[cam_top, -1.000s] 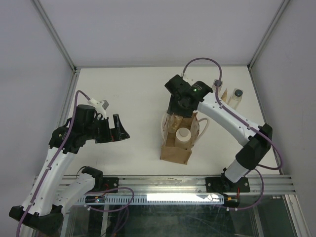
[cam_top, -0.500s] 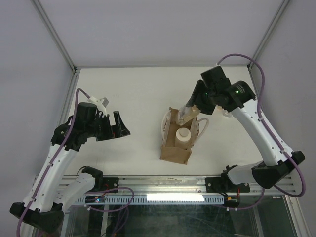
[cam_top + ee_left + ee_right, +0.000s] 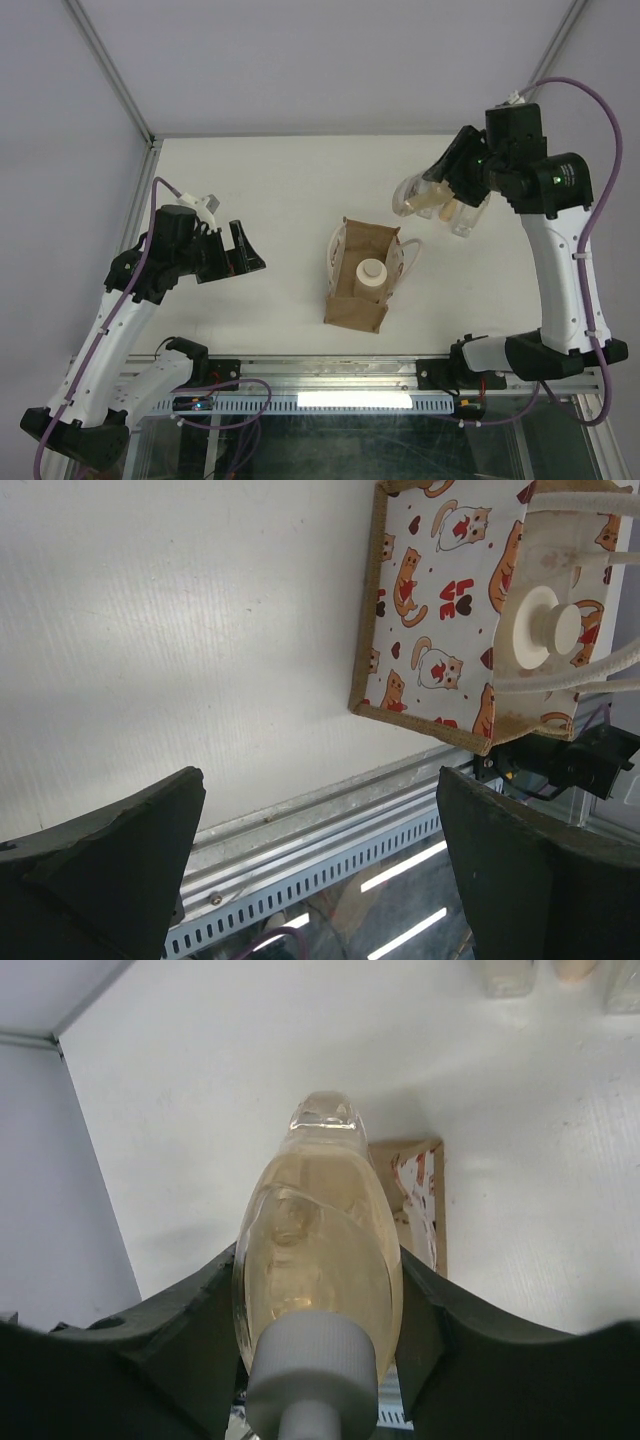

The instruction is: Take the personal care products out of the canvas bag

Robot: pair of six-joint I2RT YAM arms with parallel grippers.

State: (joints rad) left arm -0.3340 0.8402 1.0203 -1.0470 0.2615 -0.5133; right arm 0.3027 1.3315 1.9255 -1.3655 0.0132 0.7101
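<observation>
right gripper (image 3: 438, 188) clamped on clear-beige bottle with grey cap (image 3: 318, 1260), aloft | left gripper (image 3: 243, 257) jaws apart, empty | wide cream bottle (image 3: 370, 277) inside tan canvas bag (image 3: 355, 312)

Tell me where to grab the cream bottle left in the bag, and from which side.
Grip the cream bottle by its narrow cap, coming straight down from above. It stands upright, cap up, and the walls of the canvas bag enclose its body, so a side approach looks blocked. Mind the handles looping beside it.
</observation>
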